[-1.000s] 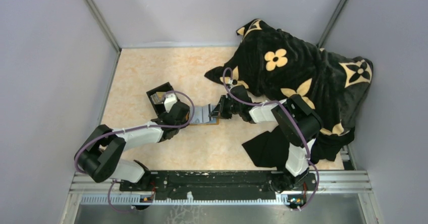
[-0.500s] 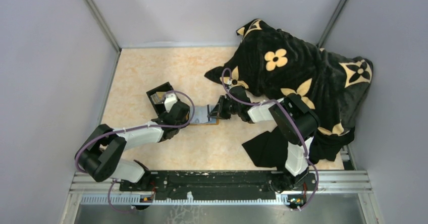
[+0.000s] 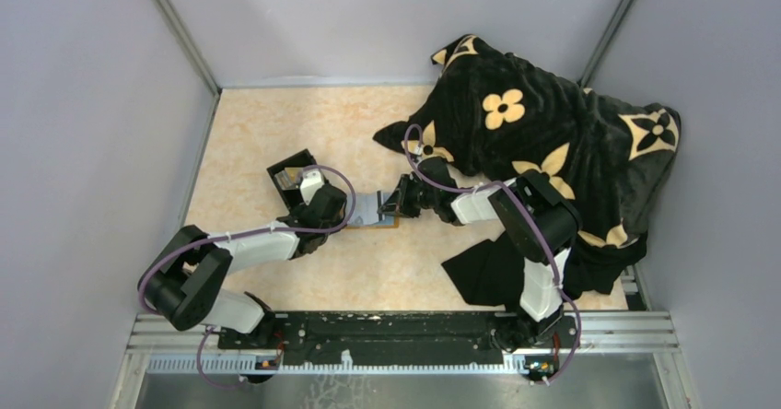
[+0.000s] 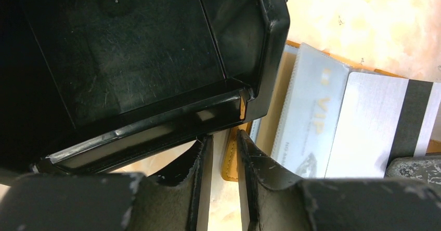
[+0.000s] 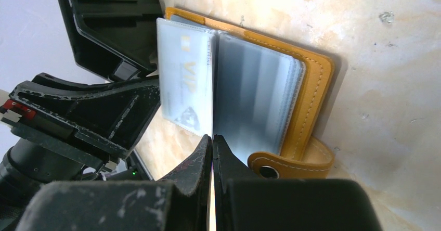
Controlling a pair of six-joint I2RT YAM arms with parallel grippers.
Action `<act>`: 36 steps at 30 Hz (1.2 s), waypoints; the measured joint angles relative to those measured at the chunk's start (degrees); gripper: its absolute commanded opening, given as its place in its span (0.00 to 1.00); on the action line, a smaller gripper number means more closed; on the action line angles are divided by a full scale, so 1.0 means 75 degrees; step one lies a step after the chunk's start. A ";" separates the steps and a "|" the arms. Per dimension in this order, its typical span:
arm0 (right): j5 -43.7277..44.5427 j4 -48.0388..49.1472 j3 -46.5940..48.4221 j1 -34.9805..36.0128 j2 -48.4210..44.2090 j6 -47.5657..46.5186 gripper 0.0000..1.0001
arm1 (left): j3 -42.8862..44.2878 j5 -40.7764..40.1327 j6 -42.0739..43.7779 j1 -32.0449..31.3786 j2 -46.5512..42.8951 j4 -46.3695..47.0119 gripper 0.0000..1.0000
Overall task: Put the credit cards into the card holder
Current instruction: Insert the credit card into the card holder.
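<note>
I have the card holder, a flat orange-tan leather-like wallet with clear plastic sleeves, lying open on the beige marbled tabletop between the two arms, just beside the black open plastic box. One sleeve already shows a pale grey-blue card marked VIP. A silver card with a black stripe is held up at a tilt over the holder's other half, overlapping that sleeve; how far it has gone into a pocket I cannot tell.

The left gripper has its jaws narrowly parted with the holder's tan edge between them; there is a gap beside it, so they are not pinching the cover. The right gripper is pressed fully together, its tips at the silver card's outer, striped end; it holds the card there.

I expect the card to be light, stiff and slick; it should slide readily but skate if pushed off-centre. The sleeves look floppy, so their mouths may close. I would hold the card by its outer striped end and keep the light holder pinned by its cover.
</note>
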 measured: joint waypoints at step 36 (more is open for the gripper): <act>-0.0009 0.0909 -0.0323 0.0047 0.0283 0.1026 0.00 | -0.0015 0.0055 -0.0006 0.0000 0.0070 0.0195 0.28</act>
